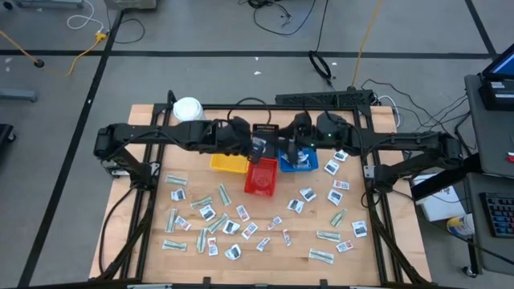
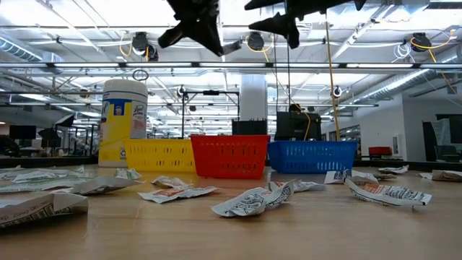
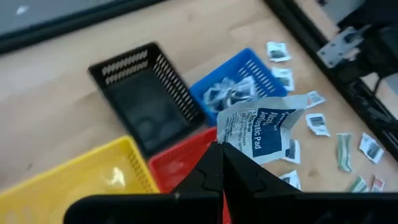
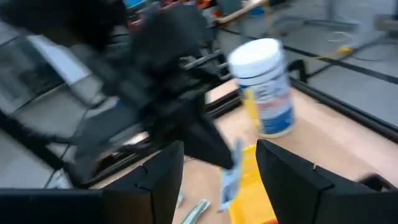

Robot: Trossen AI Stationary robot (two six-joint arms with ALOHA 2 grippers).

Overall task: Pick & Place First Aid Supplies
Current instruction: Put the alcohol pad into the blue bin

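An antiseptic pad packet [image 3: 261, 127] is pinched in the closed left gripper [image 3: 221, 163] above the trays; the right gripper [image 4: 217, 171] hangs open, empty; a few packets are binned in the blue tray [image 3: 233, 93], dozens left on the table [image 1: 144, 257]

Both arms [image 1: 273, 140] crowded over trays [image 1: 261, 177]

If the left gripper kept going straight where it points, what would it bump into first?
The left gripper, shut on a white antiseptic pad packet, points toward the trays. Probably the red tray or the blue tray just beyond it would come first; depth is hard to judge.
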